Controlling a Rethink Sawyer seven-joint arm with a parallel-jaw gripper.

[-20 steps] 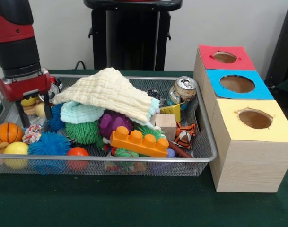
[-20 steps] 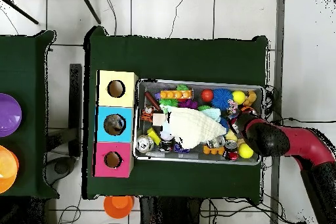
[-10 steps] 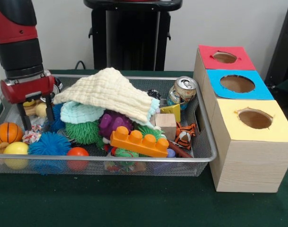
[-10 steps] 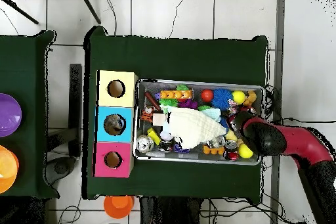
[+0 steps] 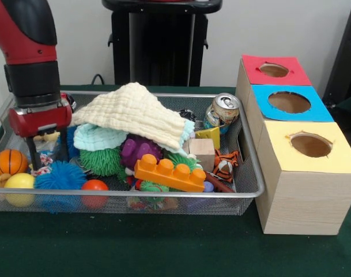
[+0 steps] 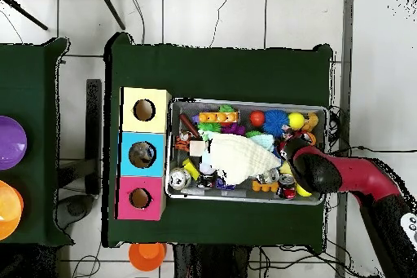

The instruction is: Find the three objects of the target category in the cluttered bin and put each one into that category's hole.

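The wire mesh bin (image 5: 163, 195) lies on the green table, full of toys; it also shows in the overhead view (image 6: 244, 102). My gripper (image 5: 49, 151) is open and reaches down into the bin's left end, its fingers (image 5: 34, 154) either side of a small pale and bluish thing that I cannot identify. No see-through bottle shows clearly; the clutter and a cloth hide much. The red-surrounded hole (image 5: 274, 70) tops the farthest wooden box on the right, empty-looking. In the overhead view the red hole (image 6: 140, 198) is at the lower left and the arm (image 6: 313, 170) covers the gripper.
A cream cloth (image 5: 132, 109) drapes over the pile's middle. A metal can (image 5: 223, 109) leans at the bin's right end. An orange block (image 5: 169, 173), spiky balls (image 5: 60, 176) and a small basketball (image 5: 9, 161) lie in front. The blue-surrounded hole (image 5: 289, 102) and the yellow-surrounded hole (image 5: 310, 144) are nearer.
My gripper has shifted right toward the cloth and sunk a little deeper into the bin's left end. The toys look unmoved.
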